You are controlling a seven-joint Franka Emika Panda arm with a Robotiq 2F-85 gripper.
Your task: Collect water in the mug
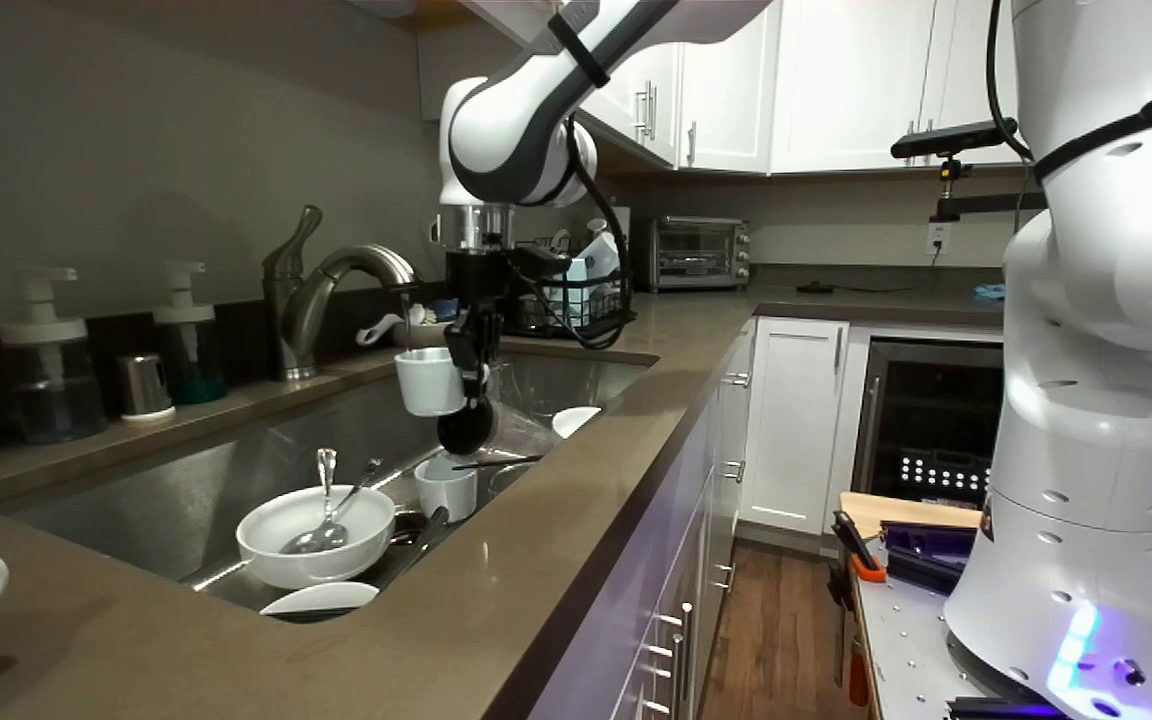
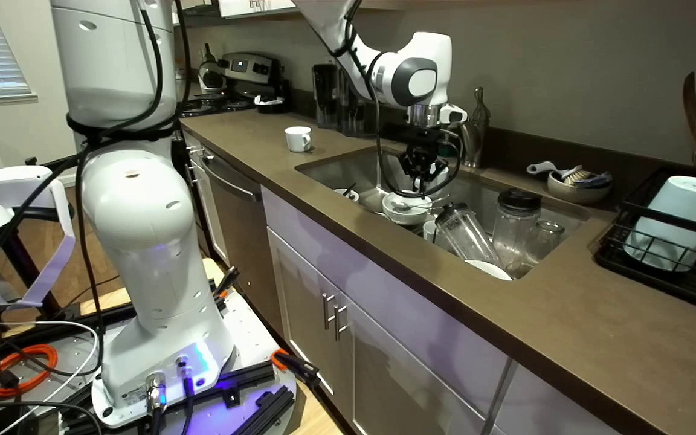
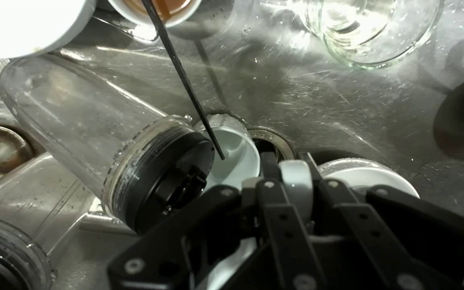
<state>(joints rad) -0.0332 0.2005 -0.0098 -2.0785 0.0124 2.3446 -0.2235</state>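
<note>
Dim wall, hard white glare off the steel sink

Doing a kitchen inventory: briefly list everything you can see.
held mug: 1, white, below faucet
other mug: 1, white, on countertop
cup: at least 1, white, in sink
bowl with spoon: 1, white, in sink
lidded jars: 2, clear, in sink
glass: at least 1, clear, in sink
faucet: 1, silver, behind sink
soap dispensers: 2, clear, behind sink
sink: 1, grey, in countertop
rack: 1, black, beside sink
tumbler: 1, pale blue, in rack
toaster oven: 1, silver, on countertop
cabinets: several, white, above and below countertop
robot arm: 1, white, over sink
gripper: 1, black, jaws closed on held mug
</note>
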